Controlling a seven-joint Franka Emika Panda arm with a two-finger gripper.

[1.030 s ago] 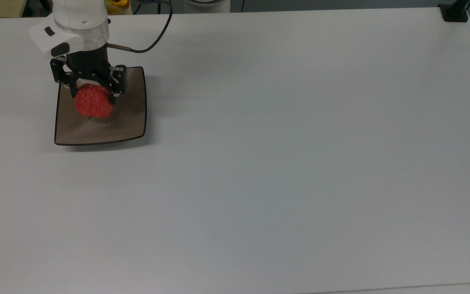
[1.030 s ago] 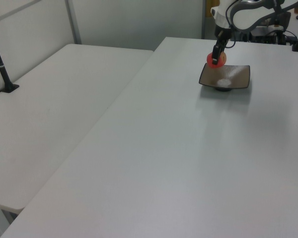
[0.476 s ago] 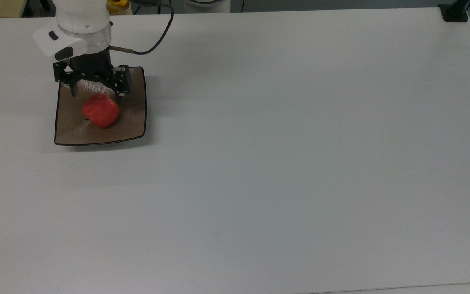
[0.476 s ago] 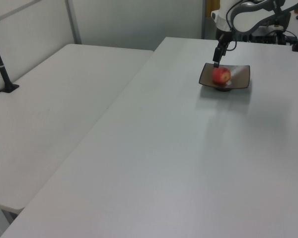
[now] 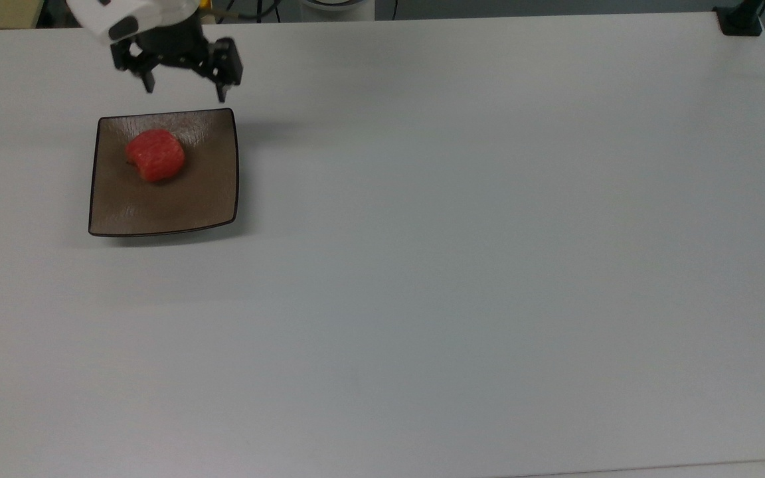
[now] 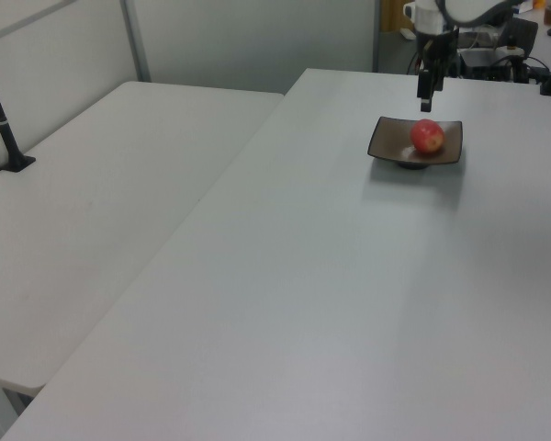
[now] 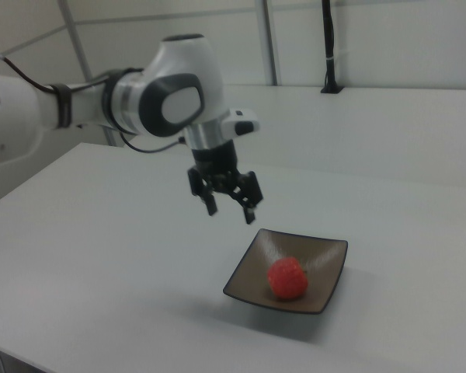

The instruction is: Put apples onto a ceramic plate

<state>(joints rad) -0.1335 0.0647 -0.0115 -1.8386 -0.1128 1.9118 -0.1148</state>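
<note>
Since a second ago, the gripper point(image 5: 185, 91) has released the apple point(image 5: 155, 155) and risen clear, fingers spread and empty. Apple rests on the plate point(image 5: 210, 199), toward 12 o'clock in the top view. Placement looks complete; next move: retract.

From my screen the apple point(image 5: 155, 155) reads bright red, with fine paler streaks across its skin in the top view. The plate point(image 5: 163, 202) under it is glossy brown-taupe with a thin dark rim (its surface shows faint lighter ripples near the edge). The gripper point(image 5: 185, 91) is black, its fingers point(image 5: 224, 84) too, while the arm point(image 7: 151, 101) behind it is white with dark grey panels. The table point(image 5: 462, 252) is plain pale grey-white.
</note>
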